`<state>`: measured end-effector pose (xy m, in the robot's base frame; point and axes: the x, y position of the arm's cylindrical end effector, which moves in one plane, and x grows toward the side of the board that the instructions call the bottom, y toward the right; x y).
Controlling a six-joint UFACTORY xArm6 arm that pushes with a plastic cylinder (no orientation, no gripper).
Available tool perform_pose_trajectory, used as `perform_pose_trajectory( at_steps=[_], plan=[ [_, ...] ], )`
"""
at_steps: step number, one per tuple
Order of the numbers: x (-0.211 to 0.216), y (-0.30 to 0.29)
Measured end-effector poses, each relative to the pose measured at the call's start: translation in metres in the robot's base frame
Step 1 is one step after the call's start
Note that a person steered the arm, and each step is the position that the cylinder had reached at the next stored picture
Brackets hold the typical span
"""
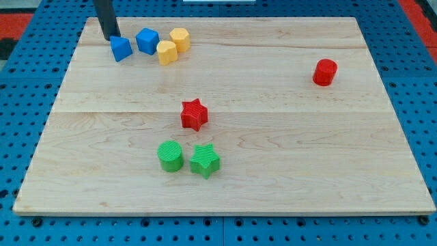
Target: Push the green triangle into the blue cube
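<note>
My tip (112, 36) is at the view's top left, just up and left of a small blue block (121, 48), touching it or nearly so. The blue cube (147, 41) sits right of that block. Two green blocks lie low in the middle of the board: a green cylinder (170, 156) and, just right of it, a green star-like block (205, 160). I cannot make out a clear triangle shape on either. Both green blocks are far below the tip and the blue cube.
Two yellow blocks (166, 52) (180, 39) sit just right of the blue cube. A red star (194, 114) lies mid-board between the green blocks and the blue ones. A red cylinder (325, 72) stands at the right. The wooden board (273, 191) rests on blue pegboard.
</note>
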<state>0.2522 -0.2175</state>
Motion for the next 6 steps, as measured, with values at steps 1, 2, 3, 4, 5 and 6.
perform_pose_trajectory(
  at_steps=[1, 2, 3, 4, 5, 6],
  plan=[
    [0.002, -0.047],
    [0.021, -0.027],
    [0.032, -0.003],
    [0.034, 0.007],
    [0.037, 0.027],
    [0.044, 0.044]
  ],
)
